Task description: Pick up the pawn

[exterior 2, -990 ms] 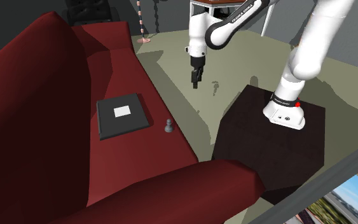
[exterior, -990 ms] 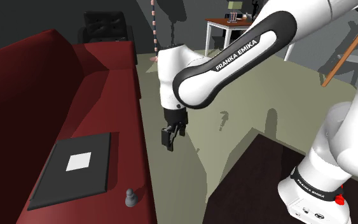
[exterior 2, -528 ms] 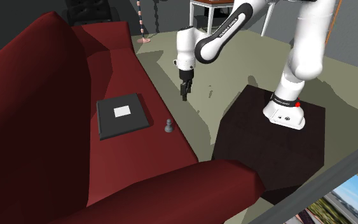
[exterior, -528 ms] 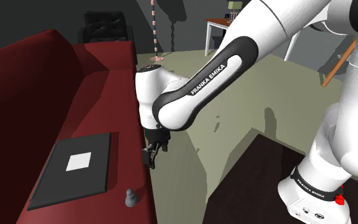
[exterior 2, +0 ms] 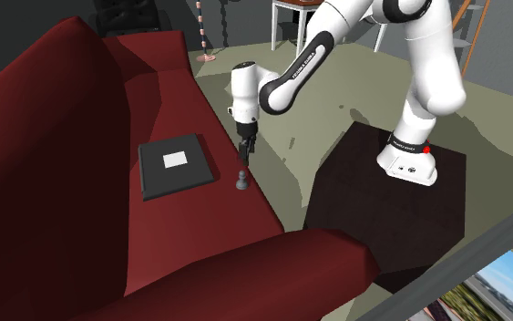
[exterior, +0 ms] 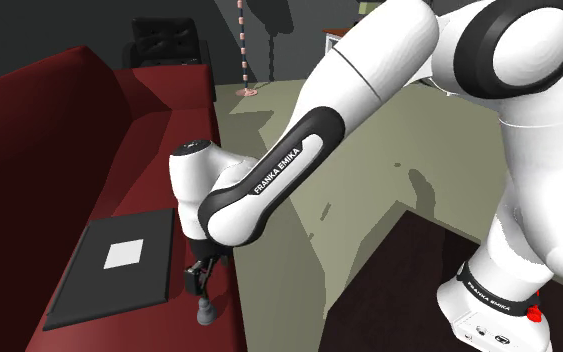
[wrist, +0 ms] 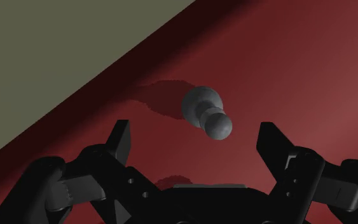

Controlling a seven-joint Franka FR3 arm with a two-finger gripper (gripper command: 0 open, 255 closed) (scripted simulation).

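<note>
A small grey pawn (exterior: 205, 313) stands upright on the dark red sofa seat (exterior: 174, 150) near its front edge. It also appears as the pawn (exterior 2: 241, 180) and, seen from above, the pawn (wrist: 207, 112). My black gripper (exterior: 199, 282) hangs just above it, open, fingers pointing down. In the wrist view the gripper (wrist: 195, 141) has its fingers wide apart, with the pawn a little beyond the gap and untouched. The gripper (exterior 2: 243, 150) is a short way above the pawn.
A dark flat book with a white label (exterior: 117, 264) lies on the seat beside the pawn. The sofa's front edge drops to an olive floor (exterior: 369, 170). My stand is a dark box (exterior 2: 386, 196). A table (exterior 2: 292, 11) stands at the back.
The arm has swung from over the floor toward the sofa and lowered. The gripper now sits right above the pawn. The pawn and book have not moved.
</note>
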